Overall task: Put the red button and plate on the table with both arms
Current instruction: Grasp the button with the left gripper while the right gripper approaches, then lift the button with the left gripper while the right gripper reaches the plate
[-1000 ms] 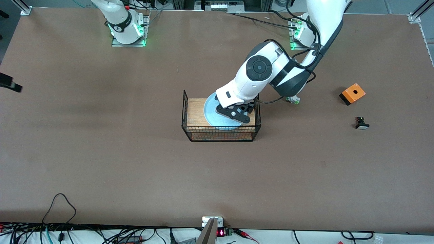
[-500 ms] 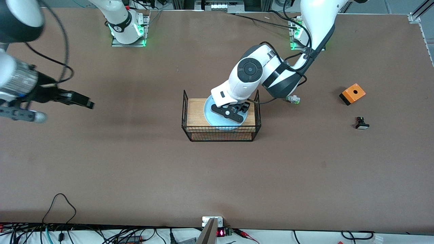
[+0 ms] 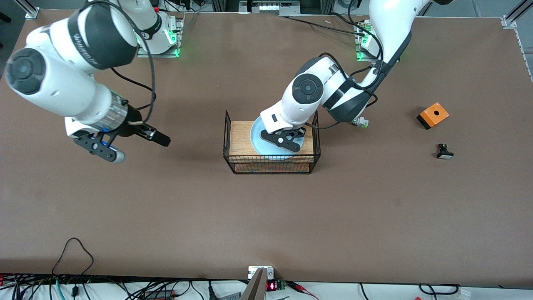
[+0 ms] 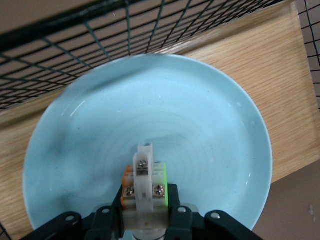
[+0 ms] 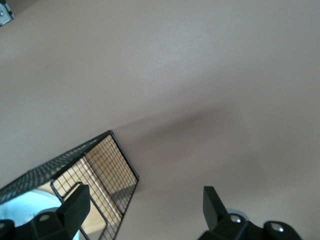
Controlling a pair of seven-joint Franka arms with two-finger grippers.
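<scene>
The light blue plate [image 3: 259, 139] lies on the wood top of the black wire rack [image 3: 270, 166] in the middle of the brown table [image 3: 266, 216]. It fills the left wrist view [image 4: 200, 125]. My left gripper [image 3: 287, 136] is low over the plate and shut [image 4: 145, 212] on the red button [image 4: 145, 185]. The button's whitish blocky body with green and orange bits shows; its red cap is hidden between the fingers. My right gripper [image 3: 161, 139] is open and empty [image 5: 145, 205] above bare table, between the right arm's end and the rack.
A similar whitish part [image 3: 360, 122] lies on the table by the left arm's elbow. An orange box [image 3: 433, 115] and a black part with a white cap [image 3: 444, 152] lie toward the left arm's end. The rack's wire walls [image 4: 75, 30] stand around the plate.
My right arm has swung in from the table's edge toward the rack. My left gripper has shifted slightly over the plate and has just closed on the button.
</scene>
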